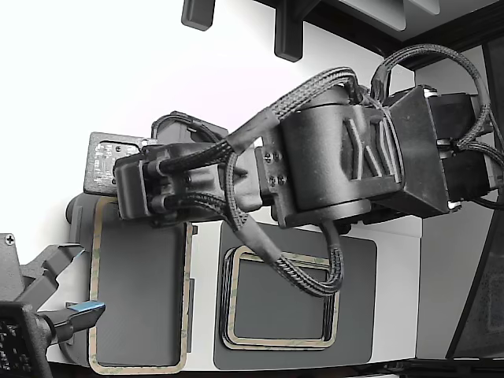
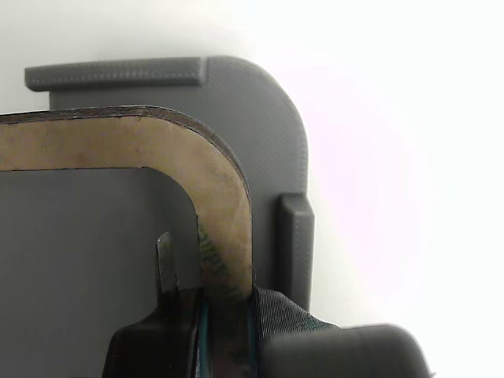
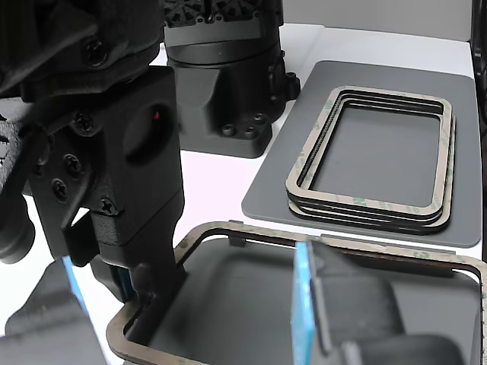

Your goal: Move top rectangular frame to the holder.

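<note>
From my wrist camera, the black gripper [image 2: 224,331] is closest to me, its fingers pinching one side of the thin tan-beige rounded-corner rectangular frame [image 2: 213,177]. I see a smooth matte cardboard-coloured face, a dark edge line along the outer rim, and faint greenish printed marks just above the pinch. The frame's curved corner lies over the dark grey rounded-corner holder plate [image 2: 260,110], inside the plate's own corner; a raised tab stands just beside the frame's outer edge, and a longer ridge runs along the plate's far edge.

In the exterior view, I see the frame [image 1: 140,367] lying as a full ring over the holder [image 1: 77,211], by the white worktop's [image 1: 206,252] left edge, with the gripper [image 1: 142,189] over its far short side. Whether it sits fully flat I cannot tell.

Farther off, a stack of matching tan frames [image 3: 373,201] rests on a dark grey flat mat [image 3: 266,198] near the worktop's far corner in the other view.
</note>
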